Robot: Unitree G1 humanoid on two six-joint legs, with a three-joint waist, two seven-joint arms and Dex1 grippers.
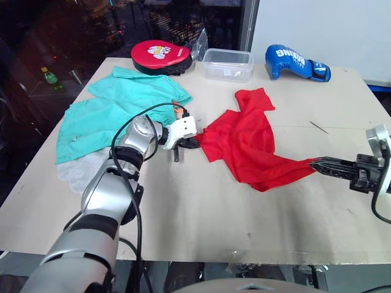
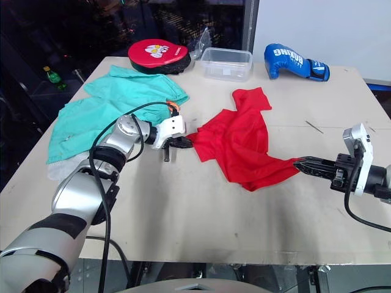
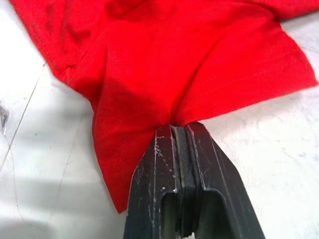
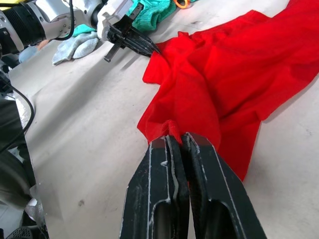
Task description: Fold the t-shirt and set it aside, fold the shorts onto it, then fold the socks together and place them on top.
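The red t-shirt [image 1: 247,143] lies crumpled in the middle of the table. My left gripper [image 1: 195,143] is shut on its left edge, and the left wrist view shows the cloth [image 3: 164,74] pinched between the black fingers [image 3: 149,189]. My right gripper [image 1: 313,163] is shut on the shirt's lower right corner [image 4: 169,127]. The mint green shorts [image 1: 116,110] lie spread at the table's left. A light grey sock [image 1: 79,171] lies below the shorts, partly behind my left arm.
Along the far edge sit a round red padded mitt [image 1: 160,56], a clear plastic box [image 1: 228,64] and a blue boxing glove [image 1: 296,62]. A thin dark stick [image 1: 318,127] lies to the right of the shirt. The table [image 1: 232,220] has bare wood in front.
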